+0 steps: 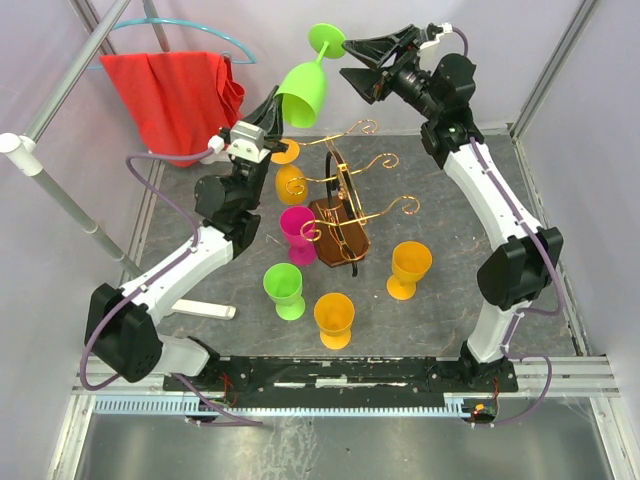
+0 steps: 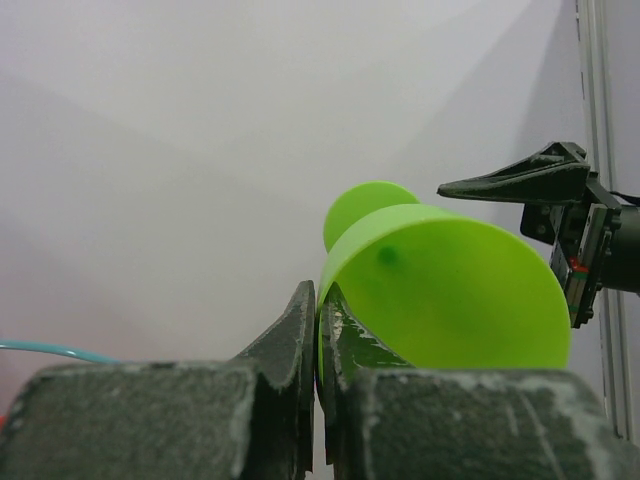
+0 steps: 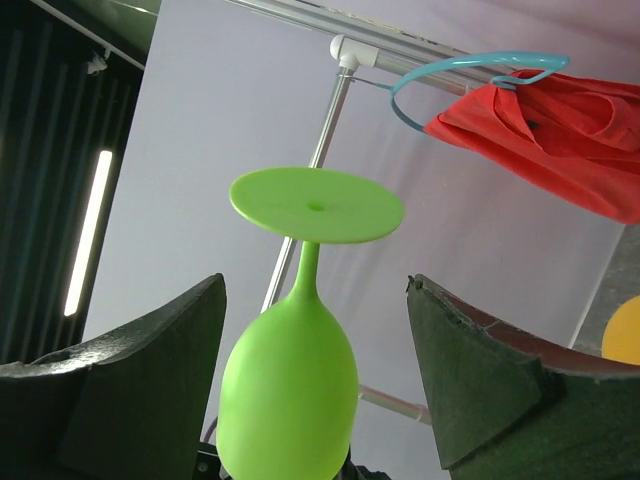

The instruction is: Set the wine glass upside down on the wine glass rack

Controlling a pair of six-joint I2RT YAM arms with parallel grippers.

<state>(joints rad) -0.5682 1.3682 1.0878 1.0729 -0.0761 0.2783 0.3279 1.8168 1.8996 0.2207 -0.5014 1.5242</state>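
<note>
A lime green wine glass hangs upside down in the air, foot up, above and behind the wine glass rack, a stand of gold wire arms with scroll ends on a dark wooden base. My left gripper is shut on the glass's rim, which is pinched between the pads in the left wrist view. My right gripper is open just right of the glass's foot. In the right wrist view its fingers stand wide on either side of the glass, not touching it.
Around the rack are a magenta glass, a green glass, orange glasses and one more orange glass hanging upside down at its left. A red cloth on a blue hanger hangs from a rail at back left.
</note>
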